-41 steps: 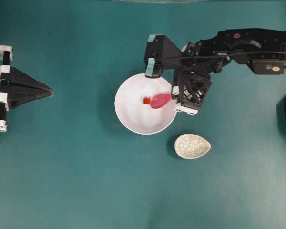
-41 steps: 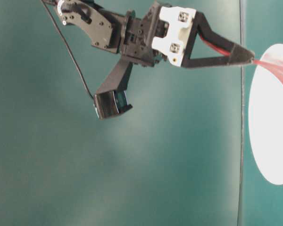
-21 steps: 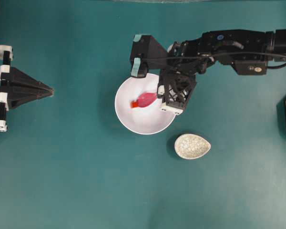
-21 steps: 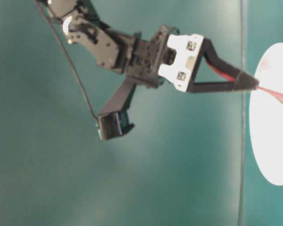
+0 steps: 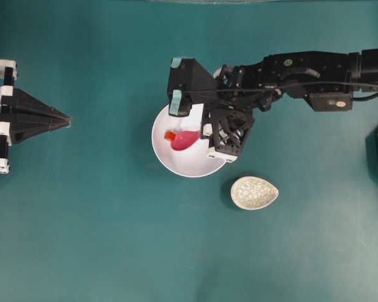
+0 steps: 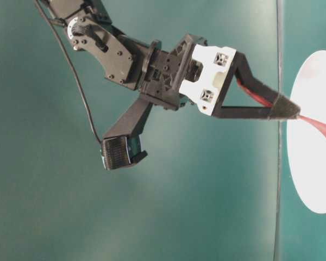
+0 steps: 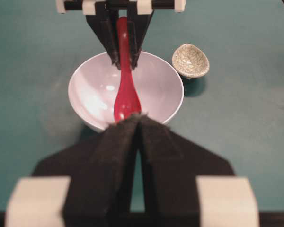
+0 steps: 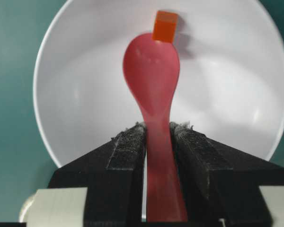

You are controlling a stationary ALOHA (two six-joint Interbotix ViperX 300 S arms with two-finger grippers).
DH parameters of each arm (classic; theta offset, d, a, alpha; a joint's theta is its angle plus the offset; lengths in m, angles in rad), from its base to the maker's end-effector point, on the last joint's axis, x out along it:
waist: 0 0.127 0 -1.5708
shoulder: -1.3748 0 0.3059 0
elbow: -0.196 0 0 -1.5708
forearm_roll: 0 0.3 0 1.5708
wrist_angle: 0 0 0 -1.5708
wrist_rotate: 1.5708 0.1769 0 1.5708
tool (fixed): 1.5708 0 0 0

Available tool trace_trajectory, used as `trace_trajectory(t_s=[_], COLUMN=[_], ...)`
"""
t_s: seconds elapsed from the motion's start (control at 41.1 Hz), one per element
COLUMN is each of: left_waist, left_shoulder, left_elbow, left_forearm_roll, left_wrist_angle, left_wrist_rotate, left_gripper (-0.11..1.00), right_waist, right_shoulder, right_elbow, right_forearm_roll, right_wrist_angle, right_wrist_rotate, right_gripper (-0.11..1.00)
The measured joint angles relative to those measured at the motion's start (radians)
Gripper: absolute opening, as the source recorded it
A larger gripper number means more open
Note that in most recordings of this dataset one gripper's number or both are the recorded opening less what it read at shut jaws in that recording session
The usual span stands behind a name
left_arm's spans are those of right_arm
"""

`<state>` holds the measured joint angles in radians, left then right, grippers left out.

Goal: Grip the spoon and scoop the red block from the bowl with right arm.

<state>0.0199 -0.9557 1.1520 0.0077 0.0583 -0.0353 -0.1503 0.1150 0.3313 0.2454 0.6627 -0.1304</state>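
Spoon (image 8: pixel 152 80), clamped in right gripper (image 8: pixel 157 137), tip touching red block (image 8: pixel 164 26) near bowl (image 8: pixel 75 94) wall.

I find no word, number, brand or sign that I can read in any view. My right arm (image 5: pixel 302 66) carries a few small round marks on its black housing, near the bowl (image 5: pixel 167 160), but they are too small and blurred for me to tell whether they hold any lettering.
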Motion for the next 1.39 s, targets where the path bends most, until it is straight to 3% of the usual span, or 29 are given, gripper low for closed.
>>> trace_trajectory(t_s=[1.388], left_waist=[0.0], left_shoulder=[0.0], left_elbow=[0.0], left_forearm_roll=[0.0], left_wrist_angle=[0.0], left_wrist_rotate=[-0.012], left_gripper=[0.0], right_waist=[-0.008], right_shoulder=[-0.002], right_elbow=[0.0], right_forearm_roll=[0.0], right_wrist_angle=[-0.074], right_wrist_rotate=[0.003], right_gripper=[0.25])
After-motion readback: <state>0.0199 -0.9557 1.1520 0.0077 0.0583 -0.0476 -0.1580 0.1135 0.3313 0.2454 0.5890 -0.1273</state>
